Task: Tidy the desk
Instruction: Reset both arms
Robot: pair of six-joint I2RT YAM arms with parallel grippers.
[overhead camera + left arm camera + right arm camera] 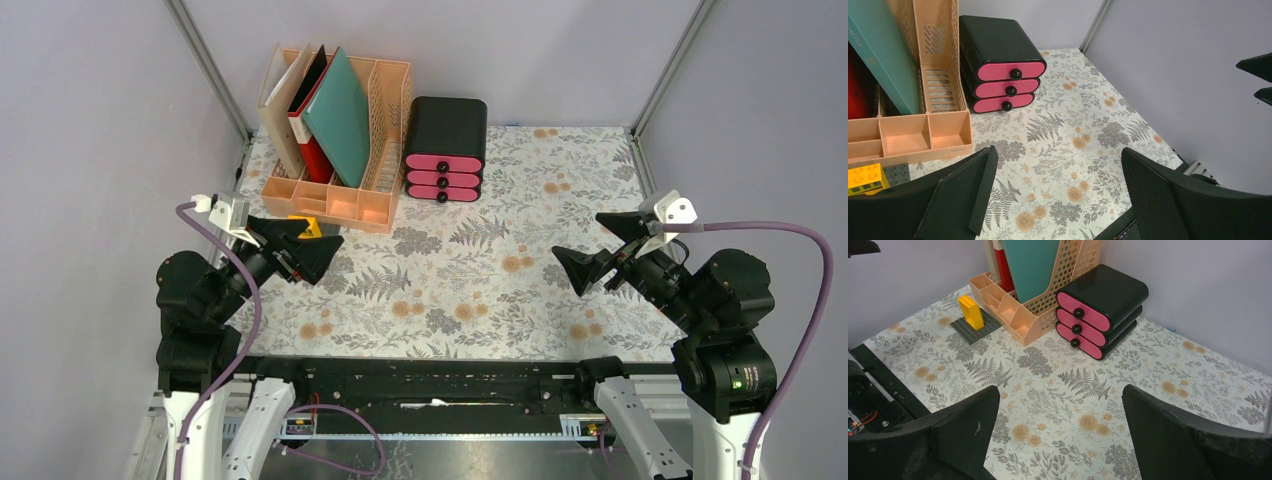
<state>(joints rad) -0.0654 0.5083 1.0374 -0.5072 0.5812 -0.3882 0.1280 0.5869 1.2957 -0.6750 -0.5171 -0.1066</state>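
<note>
The desk is a flat top under a pale cloth printed with grey ferns and orange flowers. My left gripper hovers over its left side, open, pointing right, with nothing between the fingers. In the left wrist view the left gripper has only cloth below it. My right gripper hovers over the right side, open and empty, pointing left. The right wrist view shows the right gripper above bare cloth. A yellow brick stands on a dark grey baseplate just behind my left gripper.
An orange slotted file rack stands at the back left, holding teal, red and beige folders. Beside it on the right sits a black drawer box with three pink fronts. Grey walls enclose the desk on three sides.
</note>
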